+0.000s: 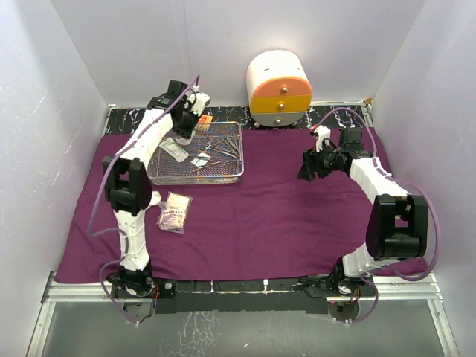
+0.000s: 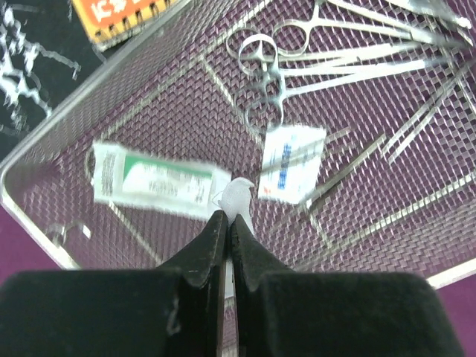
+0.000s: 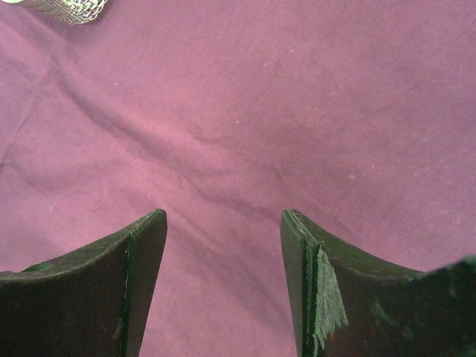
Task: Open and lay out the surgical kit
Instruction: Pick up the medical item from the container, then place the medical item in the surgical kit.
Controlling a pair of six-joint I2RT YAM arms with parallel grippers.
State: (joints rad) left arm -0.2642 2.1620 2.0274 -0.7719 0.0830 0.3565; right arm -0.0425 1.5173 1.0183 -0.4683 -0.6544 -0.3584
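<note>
The purple cloth lies spread over the table. The silver wire-mesh tray sits on it at the back left. In the tray lie ring-handled forceps, a green-and-white packet and a blue-and-white packet. My left gripper hangs over the tray's back left part. In the left wrist view it is shut on a thin white item seen edge-on; I cannot tell whether it is a packet or gauze. My right gripper is open and empty over bare cloth.
A clear packet with white contents lies on the cloth in front of the tray. An orange packet lies on the black table behind the tray. The white-and-orange drawer cabinet stands at the back. White walls enclose three sides.
</note>
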